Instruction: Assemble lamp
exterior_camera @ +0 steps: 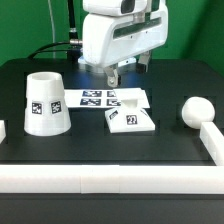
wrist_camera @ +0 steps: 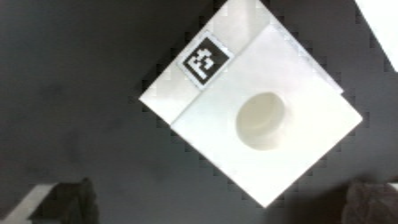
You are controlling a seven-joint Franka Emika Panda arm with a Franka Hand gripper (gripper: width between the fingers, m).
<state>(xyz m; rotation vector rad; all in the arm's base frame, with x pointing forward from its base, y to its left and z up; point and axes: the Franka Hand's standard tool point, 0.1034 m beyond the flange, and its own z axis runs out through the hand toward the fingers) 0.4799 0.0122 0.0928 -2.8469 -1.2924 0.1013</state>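
The jaws stood open: in the wrist view the two dark fingertips (wrist_camera: 63, 200) were well apart and held nothing. From where I stood, the gripper (exterior_camera: 113, 76) hung above the black table (exterior_camera: 90, 150), roughly over the flat square base, and it touched no part. The lamp was not yet put together, and its three parts lay apart from each other. In the exterior view, the flat square base (exterior_camera: 130, 119) lay near the middle of the table, at about 5 o'clock from the marker board and just beside it; whether they touched, I could not tell. The wrist view showed the base (wrist_camera: 196, 95) turned like a diamond, with one square tag (wrist_camera: 208, 60) near a corner and a round hole (wrist_camera: 263, 120) in the middle. The shade (exterior_camera: 45, 103) stood at 9 o'clock from the base, wide end down, with tags on its side. The bulb (exterior_camera: 195, 110) lay at 3 o'clock from the base, well apart from it; its neck I could not make out. A long white border bar (exterior_camera: 110, 178) closed the table at 6 o'clock.
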